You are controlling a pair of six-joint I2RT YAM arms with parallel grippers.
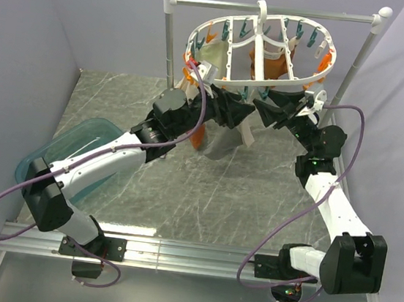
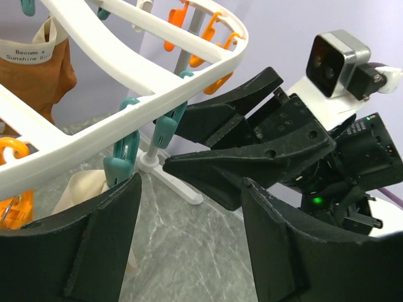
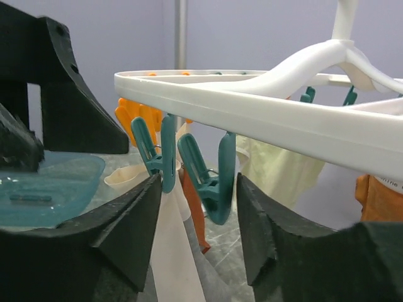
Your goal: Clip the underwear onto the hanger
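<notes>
My left end effector (image 2: 190,187) & right end effector (image 3: 198,182) both gape wide, empty. Underwear (image 3: 169,251) looks light, limp; I'd pinch top hem nr teal peg (image 3: 165,151).

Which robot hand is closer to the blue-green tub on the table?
Left. The left gripper hangs under the hanger, to the right of the teal tub. The right gripper faces it tip to tip, farther from the tub.

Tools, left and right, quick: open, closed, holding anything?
Left tool: open, holding nothing.
Right tool: open, holding nothing.
</notes>
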